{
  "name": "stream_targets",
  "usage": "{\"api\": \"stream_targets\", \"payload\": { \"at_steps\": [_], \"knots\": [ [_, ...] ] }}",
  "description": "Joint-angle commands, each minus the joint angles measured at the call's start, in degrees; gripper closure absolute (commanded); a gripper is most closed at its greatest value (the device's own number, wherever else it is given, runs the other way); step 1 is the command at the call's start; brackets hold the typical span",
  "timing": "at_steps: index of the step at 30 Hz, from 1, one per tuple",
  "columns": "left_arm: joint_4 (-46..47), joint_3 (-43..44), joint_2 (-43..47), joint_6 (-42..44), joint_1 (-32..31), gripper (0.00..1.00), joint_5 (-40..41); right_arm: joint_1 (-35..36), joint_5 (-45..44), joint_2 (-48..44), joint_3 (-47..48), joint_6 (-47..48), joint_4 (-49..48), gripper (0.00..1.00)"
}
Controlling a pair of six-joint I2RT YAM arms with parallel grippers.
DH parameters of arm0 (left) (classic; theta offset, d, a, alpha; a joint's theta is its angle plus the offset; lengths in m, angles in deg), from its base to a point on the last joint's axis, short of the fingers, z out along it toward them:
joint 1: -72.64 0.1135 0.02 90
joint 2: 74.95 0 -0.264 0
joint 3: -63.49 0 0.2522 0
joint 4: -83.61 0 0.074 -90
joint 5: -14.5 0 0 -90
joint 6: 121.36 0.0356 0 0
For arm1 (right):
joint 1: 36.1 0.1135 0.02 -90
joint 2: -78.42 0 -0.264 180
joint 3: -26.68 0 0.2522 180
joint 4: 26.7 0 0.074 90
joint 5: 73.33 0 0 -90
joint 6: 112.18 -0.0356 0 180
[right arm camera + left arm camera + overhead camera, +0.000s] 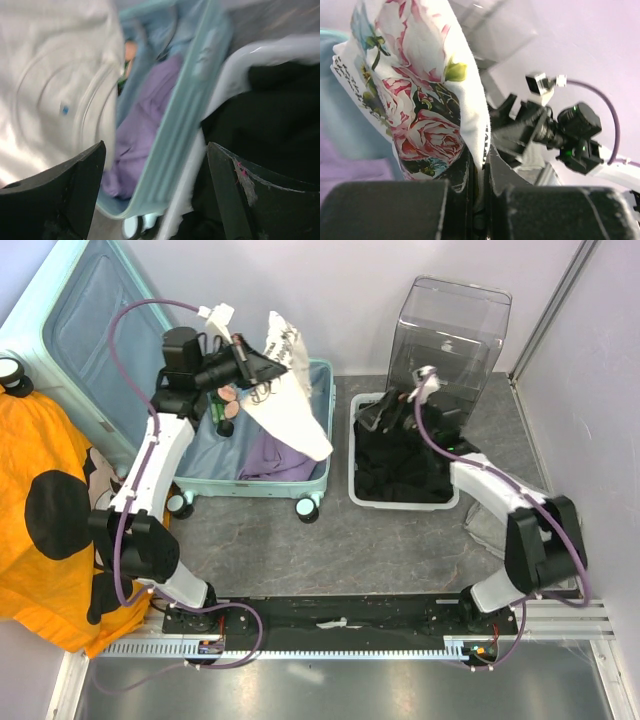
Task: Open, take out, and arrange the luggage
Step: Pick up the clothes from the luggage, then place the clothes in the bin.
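While an orange cloth [40, 490] with black patches lies at the left and a clear plastic box [455, 320] stands behind a white basket [400, 502] of dark clothes on the right, the mint suitcase [250, 486] lies open left of centre. The left gripper [479, 165] is clamped on a white floral cloth [420, 100], which hangs over a purple garment [270, 455] in the suitcase. The right gripper [156, 147] hovers over the basket with jaws wide, holding nothing. The suitcase's long axis runs away from the arms, wheels nearest them, lid propped up leftward.

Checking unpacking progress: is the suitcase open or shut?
The suitcase is open: its lid stands swung up on the left, and purple clothing lies inside.
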Motion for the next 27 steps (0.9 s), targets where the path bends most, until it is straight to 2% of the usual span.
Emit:
{"api": "stream_targets", "payload": {
  "at_steps": [1, 5, 9, 11, 14, 21, 23, 27],
  "knots": [
    [8.3, 1.0, 2.8, -5.1, -6.0, 0.99, 2.5, -3.1, -17.7, -10.9, 1.1, 8.6, 8.4, 0.1],
    [12.4, 1.3, 1.4, -6.6, -13.1, 0.98, 5.8, -4.2, -33.5, -17.1, 3.2, 15.1, 15.7, 0.09],
    [18.9, 1.5, -2.1, -8.7, -19.8, 0.98, 9.9, -5.0, -40.3, -21.2, 4.5, 18.7, 18.6, 0.07],
    [24.2, 2.4, -6.0, -11.8, -23.5, 0.99, 10.8, -5.4, -40.9, -23.0, 4.4, 18.9, 18.6, 0.05],
    [27.1, 8.0, -13.2, -13.8, -28.5, 0.99, 12.4, -5.4, -40.7, -24.7, 4.5, 18.8, 18.6, 0.04],
    [29.3, 27.5, -29.8, -17.2, -34.6, 0.99, 13.7, -5.4, -39.2, -26.5, 3.6, 19.0, 20.8, 0.03],
    [30.8, 28.8, -32.0, -17.8, -35.2, 0.99, 14.3, -5.3, -38.7, -26.8, 3.2, 19.1, 20.9, 0.03],
    [32.0, 23.6, -32.0, -17.5, -35.0, 0.98, 16.4, -5.3, -37.8, -26.9, 2.7, 19.0, 20.9, 0.03]
  ]
}}
